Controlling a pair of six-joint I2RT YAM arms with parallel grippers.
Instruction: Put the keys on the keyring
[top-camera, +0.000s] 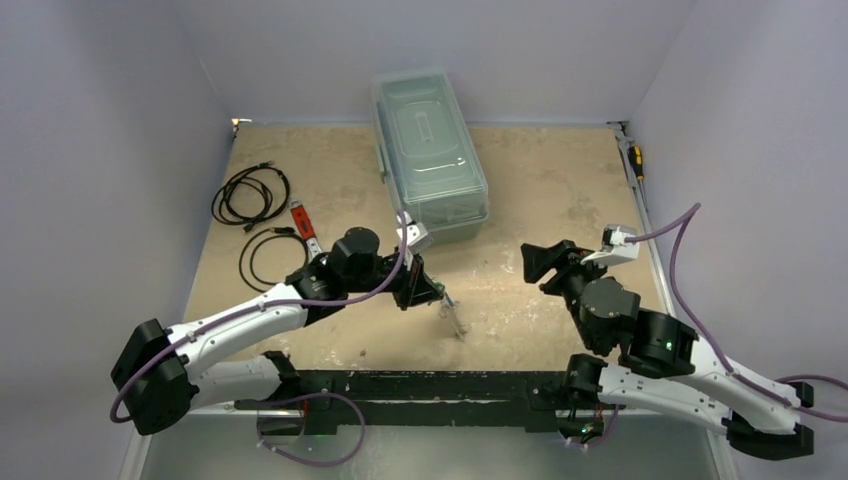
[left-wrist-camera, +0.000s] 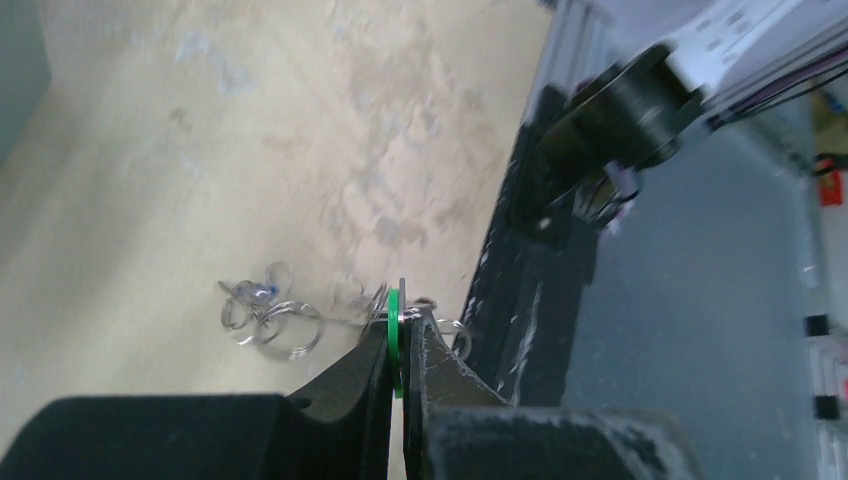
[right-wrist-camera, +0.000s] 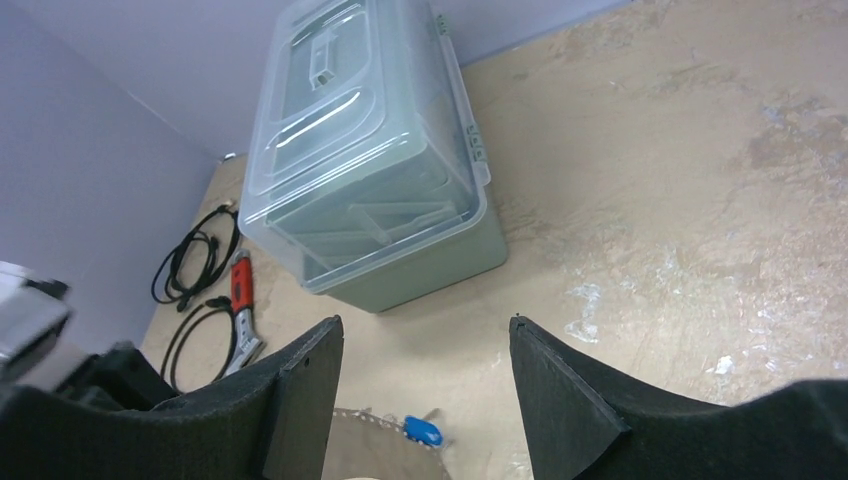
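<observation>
Since the tiny green-headed metal key (left-wrist-camera: 394, 320) is likely light and slippery, the left claw (left-wrist-camera: 403, 330) pinches its flat plastic head, arm-side of the clear-lidded green plastic box (top-camera: 430, 150); the thin, springy silvery keyring (left-wrist-camera: 270, 318) hangs there too. The right claw (right-wrist-camera: 425, 335) is spread, empty.

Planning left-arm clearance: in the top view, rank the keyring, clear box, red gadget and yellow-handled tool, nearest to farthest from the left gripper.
From the left gripper, shut on the green key:
1. keyring, just beside its tips.
2. clear box, farther back.
3. red gadget, left.
4. yellow-handled tool, far right edge.
</observation>
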